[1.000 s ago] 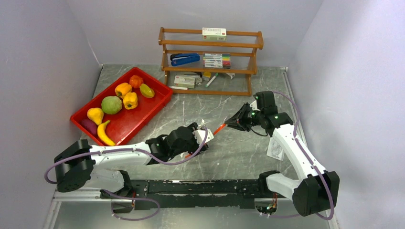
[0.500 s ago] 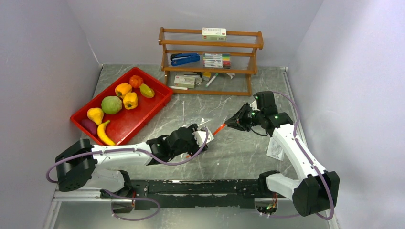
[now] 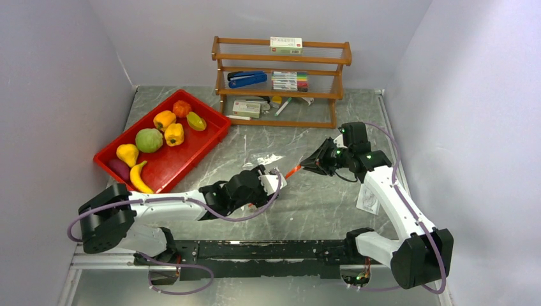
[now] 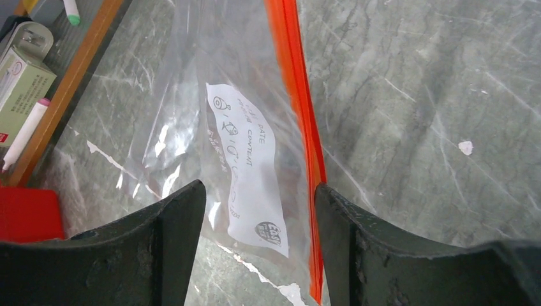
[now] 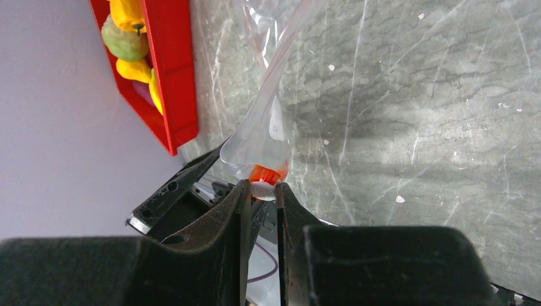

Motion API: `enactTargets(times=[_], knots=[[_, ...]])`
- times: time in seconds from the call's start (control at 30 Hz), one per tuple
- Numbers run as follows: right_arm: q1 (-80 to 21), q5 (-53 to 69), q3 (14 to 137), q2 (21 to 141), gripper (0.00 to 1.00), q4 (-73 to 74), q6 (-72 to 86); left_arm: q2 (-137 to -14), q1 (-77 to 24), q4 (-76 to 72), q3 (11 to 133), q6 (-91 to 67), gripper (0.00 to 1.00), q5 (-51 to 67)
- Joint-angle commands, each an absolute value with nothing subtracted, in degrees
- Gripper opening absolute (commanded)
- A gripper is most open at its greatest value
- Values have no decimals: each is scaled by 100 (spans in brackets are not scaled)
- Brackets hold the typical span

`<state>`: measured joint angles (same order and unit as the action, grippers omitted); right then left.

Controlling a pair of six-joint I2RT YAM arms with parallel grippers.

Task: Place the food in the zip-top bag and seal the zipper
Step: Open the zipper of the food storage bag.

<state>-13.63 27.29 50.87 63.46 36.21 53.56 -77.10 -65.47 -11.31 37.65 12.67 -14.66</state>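
While the right claw (image 5: 260,188) is clenched on one end of the zipper (image 5: 266,173), pinching the red-orange strip between its fingertips, the bag (image 4: 191,115) hangs from that grip and trails down toward the left claw (image 4: 258,191). The left claw is released: its two fingers stand well apart with the clear plastic and its white label (image 4: 245,166) between them. The zipper runs just inside the right finger (image 4: 357,242); whether it touches that finger I cannot tell.

From above, both claws meet near the middle of the table (image 3: 319,204), with the bag spread on the surface toward the far edge from the left claw and the strip stretched up to the right claw.

The food (image 3: 148,139) is all in the red tray (image 3: 191,145), which sits slantwise by the table's left edge, toward the far left corner: two peppers, a green fruit, a pear, a banana and a few other pieces. None is in the bag. A wooden rack (image 3: 281,58) stands along the far edge.
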Motion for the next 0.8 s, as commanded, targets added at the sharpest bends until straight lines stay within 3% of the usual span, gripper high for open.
enactTargets(times=[0.0,0.27,0.67,0.7,0.77], knots=[[-1406,2851,4992,6251,8,3566,5377,-7884,-6584,-1543,3711,1402,62,-1793],[-1401,2956,4880,6205,8,3486,5446,-8079,-6592,-1885,3747,1639,58,-2362],[-1409,3085,4753,6184,8,3352,5504,-8533,-6609,-2464,3602,2017,57,-2140],[-1414,3085,4766,6210,8,3351,5481,-8586,-6609,-2443,3625,2020,54,-2121],[-1418,3047,4819,6274,8,3385,5440,-8616,-6610,-2388,3659,1981,30,-2041]])
